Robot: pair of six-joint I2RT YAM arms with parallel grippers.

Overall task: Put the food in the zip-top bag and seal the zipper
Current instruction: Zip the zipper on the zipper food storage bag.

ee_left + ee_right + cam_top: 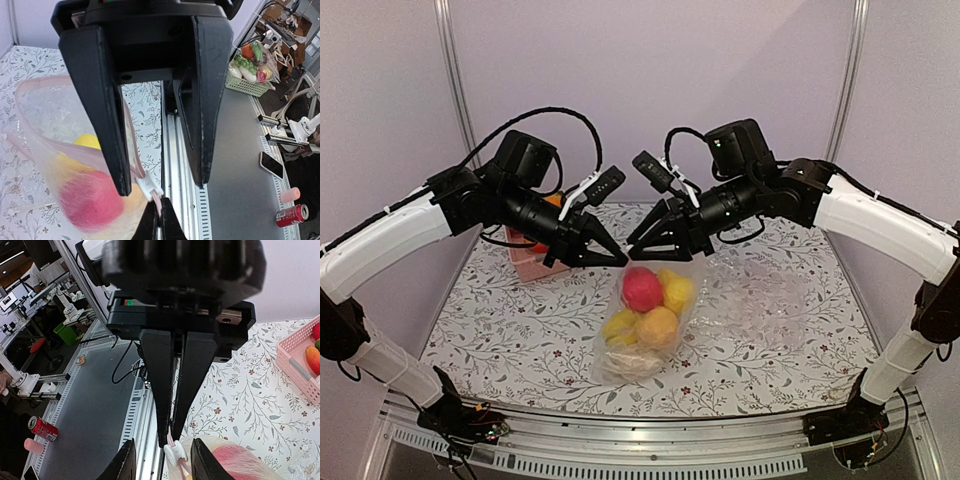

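The zip-top bag (620,345) hangs above the flowered table from my left gripper. Inside it is food: a red piece (641,288), yellow ones (677,292) and an orange one (658,325). My left gripper (160,212) is shut on the end of the pinkish zipper (135,152), right beside its white slider (149,186). In the left wrist view the bag mouth gapes behind the slider. My right gripper (165,460) is open, its fingers on either side of the slider (175,453) with gaps on both sides. From above, both grippers (620,258) (638,250) meet over the bag.
A pink slatted basket (532,264) stands behind the left arm with more food in it (314,356). A crinkled clear bag (765,295) lies to the right of the zip-top bag. The table's metal front rail (650,440) runs along the near edge.
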